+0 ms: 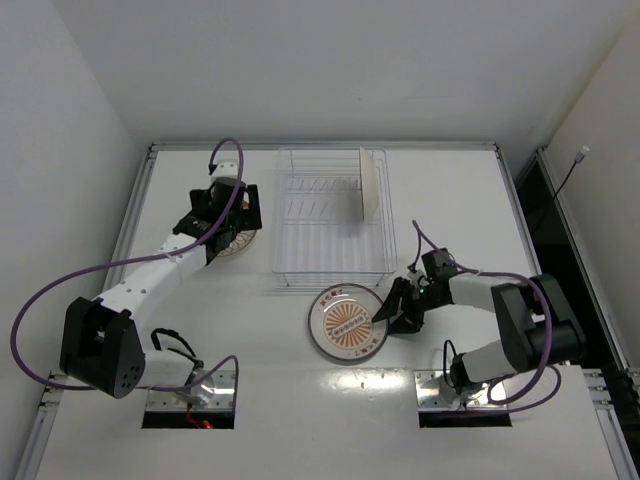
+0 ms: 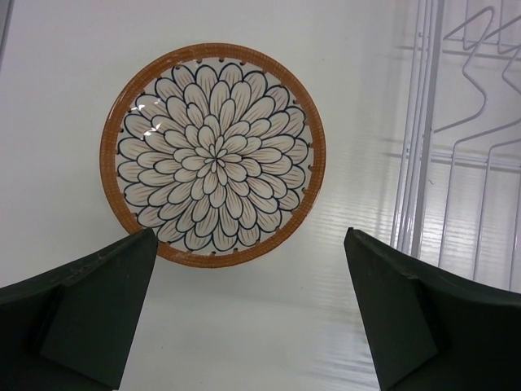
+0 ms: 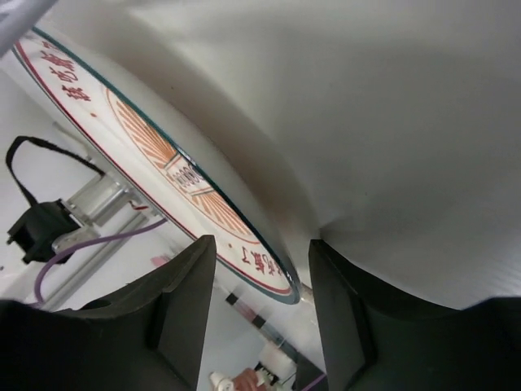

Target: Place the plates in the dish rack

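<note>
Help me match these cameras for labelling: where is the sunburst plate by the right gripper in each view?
Top external: the sunburst plate lies lower centre, just in front of the dish rack.
Left wrist: absent; the petal-patterned plate there is another.
Right wrist: it fills the upper left, its rim running down into the right gripper.
Shared landmark: the right gripper at its rim.

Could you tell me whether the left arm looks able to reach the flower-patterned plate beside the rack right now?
Probably yes. The left arm hangs over that plate with its jaws open. The plate lies flat and bare on the table, and the rack stands clear to one side.
</note>
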